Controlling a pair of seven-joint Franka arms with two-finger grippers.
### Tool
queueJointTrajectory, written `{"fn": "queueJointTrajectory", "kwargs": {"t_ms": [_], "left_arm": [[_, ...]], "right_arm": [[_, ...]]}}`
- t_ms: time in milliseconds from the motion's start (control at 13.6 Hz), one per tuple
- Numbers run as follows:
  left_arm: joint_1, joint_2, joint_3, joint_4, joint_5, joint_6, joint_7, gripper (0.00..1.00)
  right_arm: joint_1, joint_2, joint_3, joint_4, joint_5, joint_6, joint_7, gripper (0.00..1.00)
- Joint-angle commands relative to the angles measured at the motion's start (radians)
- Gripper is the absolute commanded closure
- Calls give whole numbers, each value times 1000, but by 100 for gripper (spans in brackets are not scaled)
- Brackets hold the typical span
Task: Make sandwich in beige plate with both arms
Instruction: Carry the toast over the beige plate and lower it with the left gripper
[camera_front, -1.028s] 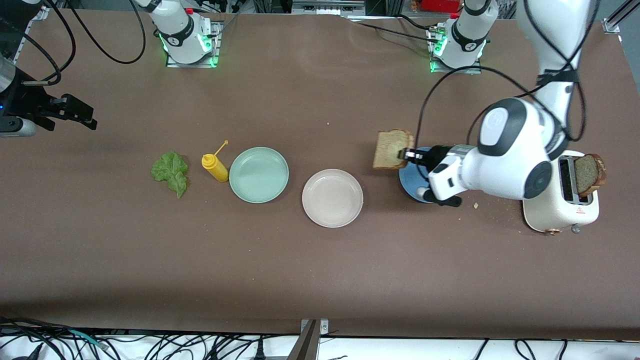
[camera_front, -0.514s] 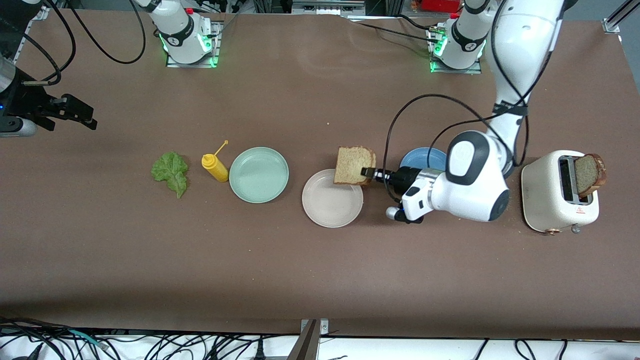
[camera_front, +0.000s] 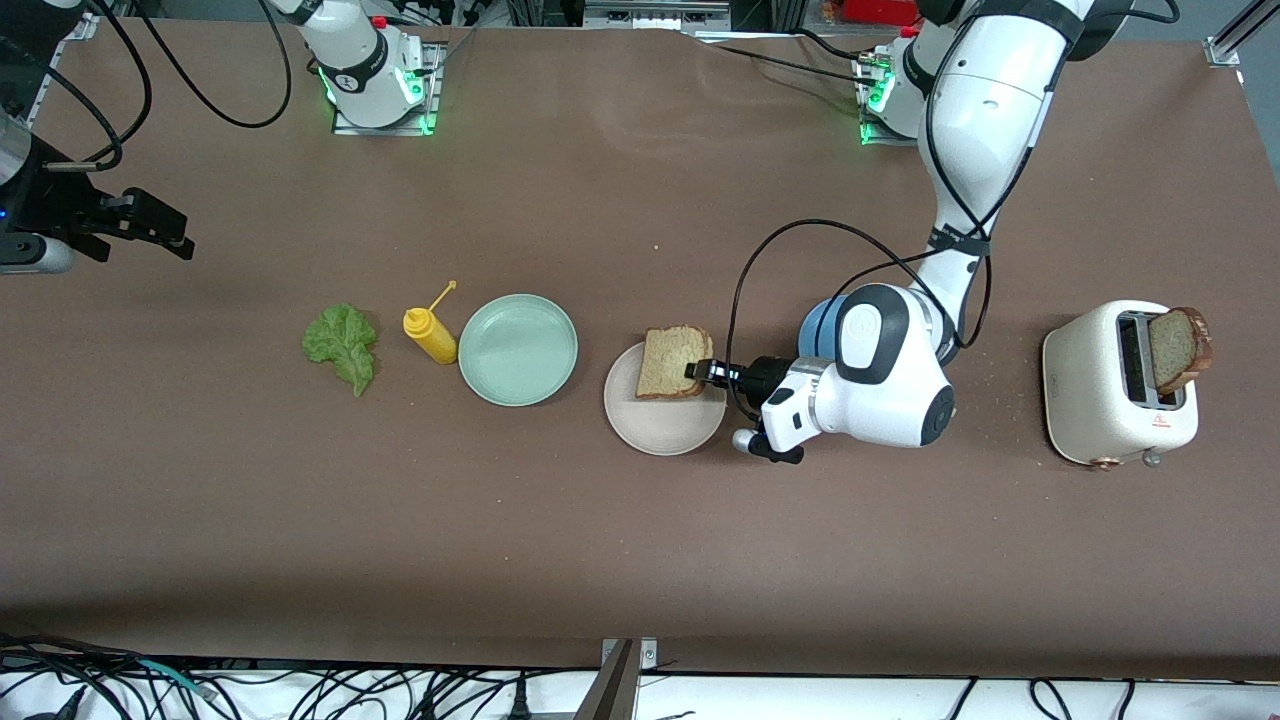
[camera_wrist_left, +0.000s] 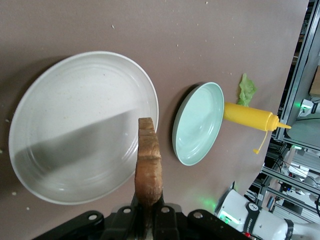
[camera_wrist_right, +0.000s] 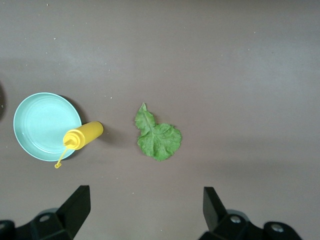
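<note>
The brown bench (camera_front: 640, 560) is matte and crumb-speckled. The left gripper (camera_front: 700, 370) comes in from 3 o'clock of the beige plate (camera_front: 655, 430), jaws clamped on a grainy square bread slice (camera_front: 672, 362) hanging over the plate's 12 o'clock part, edge-on, not down yet, I'd say. The plate is shallow, smooth and glazed. The ruffled lettuce (camera_wrist_right: 157, 137) sits under the waiting right gripper (camera_wrist_right: 145, 210), jaws wide and empty, so that arm's closest.

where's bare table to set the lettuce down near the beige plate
Bare table lies nearer the front camera than the beige plate and the mint green plate. Crowded: the left tool holds a bread slice over the beige plate, the blue plate beside it.
</note>
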Motion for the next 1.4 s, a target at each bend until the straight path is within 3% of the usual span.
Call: {"fn": "queueJointTrajectory", "kwargs": {"t_ms": [0, 587, 661, 808, 881, 1322], "left_arm": [[-17, 31, 13, 32, -69, 39, 25, 100], [-30, 56, 15, 31, -110, 74, 23, 100], [-30, 56, 15, 31, -126, 112, 22, 86], [-31, 59, 15, 29, -126, 132, 23, 41], [-31, 59, 15, 29, -123, 134, 22, 27], [-31, 59, 16, 21, -115, 136, 22, 25]], "right_arm": [[-2, -12, -2, -9, 16, -4, -5, 0], [-2, -12, -2, -9, 16, -4, -5, 0], [-2, -12, -2, -9, 16, -4, -6, 0], [-2, -12, -2, -11, 16, -4, -5, 0], [-2, -13, -2, -11, 16, -4, -5, 0], [-2, -13, -2, -9, 16, -4, -6, 0]]}}
